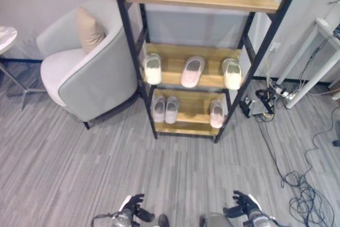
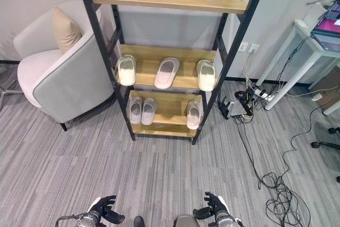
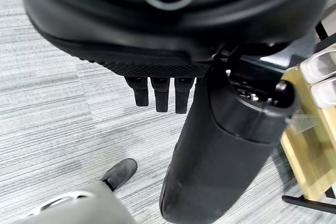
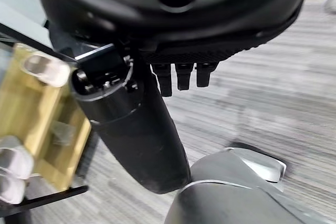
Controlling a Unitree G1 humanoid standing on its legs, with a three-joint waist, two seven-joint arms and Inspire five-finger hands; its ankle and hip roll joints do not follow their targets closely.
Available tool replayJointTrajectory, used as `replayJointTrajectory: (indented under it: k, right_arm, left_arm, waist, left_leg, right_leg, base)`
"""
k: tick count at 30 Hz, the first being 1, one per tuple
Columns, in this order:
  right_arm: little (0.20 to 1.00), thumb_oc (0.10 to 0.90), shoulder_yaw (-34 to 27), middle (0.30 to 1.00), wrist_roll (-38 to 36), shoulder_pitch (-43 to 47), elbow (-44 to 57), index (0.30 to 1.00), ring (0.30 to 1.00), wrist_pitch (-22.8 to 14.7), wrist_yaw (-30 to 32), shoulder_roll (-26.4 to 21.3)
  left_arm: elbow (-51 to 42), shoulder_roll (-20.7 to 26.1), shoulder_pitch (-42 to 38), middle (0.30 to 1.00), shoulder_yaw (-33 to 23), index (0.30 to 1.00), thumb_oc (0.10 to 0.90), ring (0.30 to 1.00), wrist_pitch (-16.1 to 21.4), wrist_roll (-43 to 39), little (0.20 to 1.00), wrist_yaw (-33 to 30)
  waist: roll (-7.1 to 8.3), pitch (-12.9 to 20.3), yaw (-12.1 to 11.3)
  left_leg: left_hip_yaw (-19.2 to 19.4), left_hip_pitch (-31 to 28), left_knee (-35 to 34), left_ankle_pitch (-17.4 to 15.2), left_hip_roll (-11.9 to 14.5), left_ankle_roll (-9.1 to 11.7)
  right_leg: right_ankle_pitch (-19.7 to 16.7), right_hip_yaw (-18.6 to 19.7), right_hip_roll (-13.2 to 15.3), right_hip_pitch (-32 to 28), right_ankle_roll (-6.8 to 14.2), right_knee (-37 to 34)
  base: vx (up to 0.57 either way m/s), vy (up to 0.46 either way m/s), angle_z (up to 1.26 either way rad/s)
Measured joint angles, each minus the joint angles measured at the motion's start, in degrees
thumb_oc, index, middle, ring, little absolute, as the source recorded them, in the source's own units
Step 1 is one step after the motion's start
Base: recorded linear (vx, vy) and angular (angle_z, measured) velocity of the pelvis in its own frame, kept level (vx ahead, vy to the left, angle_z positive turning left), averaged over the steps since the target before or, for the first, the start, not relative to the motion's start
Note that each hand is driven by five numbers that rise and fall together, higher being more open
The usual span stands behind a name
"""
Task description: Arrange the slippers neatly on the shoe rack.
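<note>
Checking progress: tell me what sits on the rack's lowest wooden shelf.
On the lowest wooden shelf sit three pale slippers: a pair side by side at its left end, one single slipper at its right.

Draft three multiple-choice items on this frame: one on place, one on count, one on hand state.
1. Where does the grey armchair stand?
A. Robot's left of the black-framed wooden shoe rack
B. Robot's right of it
C. Behind it

2. How many pale slippers lie on the rack?
A. Four
B. Six
C. Eight

3. What does the left hand hold?
A. A slipper
B. A cushion
C. Nothing

Answers: 1 A, the chair sits at the view's left. 2 B, three on each of two shelves. 3 C, its fingers are bare over floor.
</note>
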State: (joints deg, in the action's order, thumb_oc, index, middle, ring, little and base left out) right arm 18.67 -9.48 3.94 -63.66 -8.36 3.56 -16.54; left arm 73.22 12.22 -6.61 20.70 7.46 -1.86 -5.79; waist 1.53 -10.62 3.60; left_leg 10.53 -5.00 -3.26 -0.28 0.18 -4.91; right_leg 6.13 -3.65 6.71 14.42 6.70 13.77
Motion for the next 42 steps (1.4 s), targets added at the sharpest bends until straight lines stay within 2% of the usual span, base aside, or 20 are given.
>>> replayJointTrajectory:
  k: [2, 4, 5, 8, 9, 12, 13, 14, 15, 17, 19, 21, 23, 26, 28, 29, 33, 36, 38, 42]
  right_arm:
    - [0.900, 0.800, -0.2, 0.900, 0.0, 0.4, 0.0, 0.900, 0.900, 0.1, -0.1, 0.1]
    - [0.900, 0.800, -0.9, 0.900, 0.0, -1.1, 0.0, 0.900, 0.900, 0.1, -0.1, 0.6]
    - [0.900, 0.800, -1.5, 0.900, 0.0, -1.9, -0.1, 0.900, 0.900, 0.2, -0.3, 0.3]
    - [0.900, 0.800, -1.5, 0.900, 0.3, -2.3, -0.3, 0.900, 0.900, 0.9, -0.5, -1.4]
    - [0.900, 0.800, -1.5, 0.900, 0.4, -2.2, -0.3, 0.900, 0.900, 1.2, -0.6, -1.6]
    - [0.900, 0.800, -1.4, 0.900, 0.3, -3.1, -0.1, 0.900, 0.900, 1.1, -0.6, -1.5]
    - [0.900, 0.800, -1.4, 0.900, 0.2, -3.0, -0.4, 0.900, 0.900, 1.0, -0.6, -1.7]
    - [0.900, 0.800, -1.3, 0.900, 0.2, -2.9, -0.7, 0.900, 0.900, 1.1, -0.5, -1.7]
    - [0.900, 0.800, -0.9, 0.900, -0.2, -2.6, -1.6, 0.900, 0.900, 1.1, -0.4, -1.7]
    - [0.900, 0.800, 0.0, 0.900, -0.3, -2.9, -1.8, 0.900, 0.900, 1.2, -0.2, -1.7]
    - [0.900, 0.800, 1.3, 0.900, -0.3, -3.8, -1.8, 0.900, 0.900, 1.2, -0.3, -1.6]
    - [0.900, 0.800, 1.3, 0.900, -0.4, -4.0, -2.0, 0.900, 0.900, 1.2, -0.2, -1.2]
    - [0.900, 0.800, 1.3, 0.900, -0.8, -3.8, -2.0, 0.900, 0.900, 1.2, 0.0, -1.2]
    - [0.900, 0.800, 1.3, 0.900, -0.8, -3.3, -1.8, 0.900, 0.900, 1.1, 0.1, -1.3]
    - [0.900, 0.800, 1.2, 0.900, -0.7, -3.5, -2.2, 0.900, 0.900, 0.9, 0.1, -1.5]
    - [0.900, 0.800, 1.3, 0.900, -0.7, -3.4, -2.1, 0.900, 0.900, 0.9, 0.1, -0.7]
    - [0.900, 0.800, 1.2, 0.900, -0.2, -3.4, -1.9, 0.900, 0.900, 1.0, -0.4, 0.2]
    - [0.900, 0.800, 1.2, 0.900, 0.1, -1.6, -1.4, 0.900, 0.900, 1.1, -0.4, 0.5]
    - [0.900, 0.800, 1.4, 0.900, 0.3, -1.1, 0.3, 0.900, 0.900, 0.6, -0.6, 1.0]
    - [0.900, 0.800, 2.6, 0.900, 0.5, -0.3, 2.9, 0.900, 0.900, 0.0, -0.6, 1.7]
  left_arm:
    - [1.0, 0.0, 0.1, 0.900, -0.2, 0.900, 0.800, 0.900, -0.1, 0.0, 0.900, 0.2]
    - [0.9, 0.2, 0.7, 0.900, -0.1, 0.900, 0.800, 0.900, 0.1, 0.1, 0.900, 0.3]
    - [0.7, -0.4, 0.9, 0.900, 0.4, 0.900, 0.800, 0.900, 0.1, 0.3, 0.900, 0.0]
    - [0.6, -2.0, 1.0, 0.900, 1.6, 0.900, 0.800, 0.900, 0.1, 0.6, 0.900, 0.3]
    - [0.5, -2.6, 0.6, 0.900, 1.7, 0.900, 0.800, 0.900, 0.2, 1.0, 0.900, 0.3]
    - [0.6, -2.9, -0.6, 0.900, 1.8, 0.900, 0.800, 0.900, 0.2, 1.9, 0.900, 0.7]
    - [0.4, -2.9, -1.1, 0.900, 1.3, 0.900, 0.800, 0.900, 0.3, 2.1, 0.900, 0.6]
    - [0.4, -2.9, -1.3, 0.900, 1.3, 0.900, 0.800, 0.900, 0.2, 2.1, 0.900, 0.5]
    - [0.4, -3.1, -1.4, 0.900, 1.7, 0.900, 0.800, 0.900, 0.2, 2.2, 0.900, 0.3]
    - [-0.2, -3.2, -1.4, 0.900, 1.7, 0.900, 0.800, 0.900, 0.5, 2.1, 0.900, 0.3]
    - [-1.1, -3.3, -1.4, 0.900, 1.5, 0.900, 0.800, 0.900, 0.5, 2.1, 0.900, 0.3]
    - [-1.4, -3.3, -1.5, 0.900, 1.6, 0.900, 0.800, 0.900, 0.5, 2.0, 0.900, 0.2]
    - [-1.8, -3.3, -1.8, 0.900, 1.4, 0.900, 0.800, 0.900, 0.5, 1.8, 0.900, 0.2]
    - [-1.5, -3.3, -1.9, 0.900, 0.5, 0.900, 0.800, 0.900, 0.8, 0.5, 0.900, 0.1]
    - [-1.2, -3.5, -1.3, 0.900, 0.1, 0.900, 0.800, 0.900, 0.8, 0.2, 0.900, 0.2]
    - [-1.3, -2.6, -1.3, 0.900, -0.1, 0.900, 0.800, 0.900, 1.0, 0.3, 0.900, 0.1]
    - [-1.7, -0.1, -1.0, 0.900, -0.1, 0.900, 0.800, 0.900, 0.4, 0.3, 0.900, 0.1]
    - [-1.7, 1.1, -0.8, 0.900, 0.0, 0.900, 0.800, 0.900, 0.3, 0.3, 0.900, 0.0]
    - [-1.8, 2.0, -0.9, 0.900, 0.4, 0.900, 0.800, 0.900, 0.3, 0.2, 0.900, 0.0]
    - [-1.7, 2.5, 0.1, 0.900, 0.5, 0.900, 0.800, 0.900, 0.0, 0.3, 0.900, 0.1]
  waist:
    - [0.28, -0.1, 1.9]
    - [2.32, 0.7, 2.5]
    - [1.72, 0.7, 2.5]
    - [-1.52, 1.8, 2.3]
    - [-1.30, 1.7, 2.2]
    - [0.68, 1.6, 2.3]
    - [1.05, 1.6, 1.0]
    - [1.29, 1.5, 0.8]
    - [1.42, 1.4, 0.7]
    - [1.67, 1.2, 0.4]
    - [1.59, 1.2, -0.6]
    - [1.32, 0.8, -0.8]
    - [0.99, -0.1, -1.6]
    - [0.40, -0.5, -2.5]
    - [-1.36, -0.1, -2.6]
    - [-0.58, -0.1, -2.5]
    - [0.17, -0.3, -2.9]
    - [0.06, -0.4, -3.3]
    - [0.15, -0.5, -4.1]
    - [0.64, -0.5, -3.6]
  left_leg:
    - [-1.4, -1.3, -0.1, -1.2, -0.1, 1.3]
    - [-3.2, -4.1, -0.3, -2.9, -1.0, 4.1]
    - [-4.7, -5.6, -0.2, -4.4, 0.1, 5.9]
    - [-6.7, -5.9, 3.5, -5.2, 3.6, 8.0]
    - [-6.6, -4.8, 8.0, -5.1, 4.3, 9.3]
    - [-7.2, 2.7, 24.4, -2.0, 4.9, 15.1]
    - [-7.9, 5.2, 30.6, 0.9, 5.3, 16.8]
    - [-7.8, 6.8, 33.9, 1.1, 5.9, 17.5]
    - [-7.7, 9.0, 37.6, 0.1, 6.1, 16.8]
    - [-5.3, 10.1, 31.2, -1.8, 6.2, 14.9]
    - [-2.9, 10.9, 15.1, -0.1, 6.2, 13.2]
    - [-2.7, 11.0, 5.1, 4.7, 6.7, 13.2]
    - [-3.2, 11.9, 3.2, 7.9, 7.3, 13.3]
    - [-3.2, 11.4, 2.0, 9.1, 6.6, 12.9]
    - [-3.5, 8.7, -0.6, 10.3, 6.1, 11.4]
    - [-1.9, 7.8, -1.2, 9.7, 4.7, 7.1]
    - [1.0, 6.0, -1.2, 7.4, 1.5, 3.8]
    - [1.9, 4.4, -1.2, 5.9, 0.7, 2.7]
    - [2.9, 3.8, -1.2, 4.8, 0.8, 2.3]
    - [3.0, 3.8, -1.2, 4.3, 0.8, 2.4]
  right_leg:
    - [-5.5, -0.8, 0.8, 1.3, 0.7, -8.2]
    - [-7.1, -3.2, 3.2, 0.6, 1.0, -9.3]
    - [-9.4, -3.6, 2.8, 0.3, 0.5, -7.0]
    - [-10.4, -4.6, -0.7, -1.9, -0.7, -6.3]
    - [-10.8, -4.9, -1.2, -3.7, -2.3, -6.7]
    - [-10.5, -6.3, -1.1, -8.1, -3.2, -11.3]
    - [-11.1, -6.1, -1.7, -9.6, -5.7, -12.5]
    - [-11.4, -5.8, -1.9, -10.7, -7.4, -13.0]
    - [-11.4, -5.2, -2.7, -11.9, -9.7, -14.2]
    - [-11.4, -5.2, -3.4, -13.7, -10.4, -16.5]
    - [-11.6, -5.2, -5.5, -15.7, -11.7, -18.7]
    - [-9.9, -4.8, -7.0, -17.1, -11.4, -19.1]
    - [-8.9, -3.6, -8.2, -18.5, -11.6, -19.1]
    - [-7.7, -0.7, -8.5, -20.3, -10.4, -18.7]
    - [-6.6, 1.6, -8.9, -21.2, -9.0, -18.4]
    - [-5.0, 2.0, -7.4, -20.7, -7.0, -16.4]
    - [-0.5, 1.5, -3.4, -17.6, -3.0, -8.0]
    - [1.6, 0.7, -2.0, -14.5, -0.4, -0.2]
    - [3.8, -4.3, 0.3, -11.9, 0.7, 3.9]
    - [0.3, -8.4, 2.8, -10.7, 0.2, -3.6]
  base:
    - [0.32, -0.138, 0.33]
    - [0.30, -0.168, 0.57]
    - [0.31, -0.193, 0.56]
    - [0.23, -0.211, 0.41]
    - [0.19, -0.223, 0.29]
    - [0.18, -0.200, 0.26]
    - [0.21, -0.145, -0.18]
    - [0.31, -0.117, -0.23]
    - [0.26, -0.037, -0.14]
    - [0.22, -0.013, -0.12]
    - [0.31, 0.042, -0.22]
    - [0.36, 0.075, -0.16]
    - [0.27, 0.075, -0.32]
    - [0.23, 0.104, -0.51]
    - [0.23, 0.142, -0.61]
    - [0.17, 0.121, -0.46]
    - [0.12, 0.099, -0.26]
    - [0.06, 0.036, -0.20]
    - [0.05, -0.023, -0.24]
    - [0.04, -0.027, -0.06]
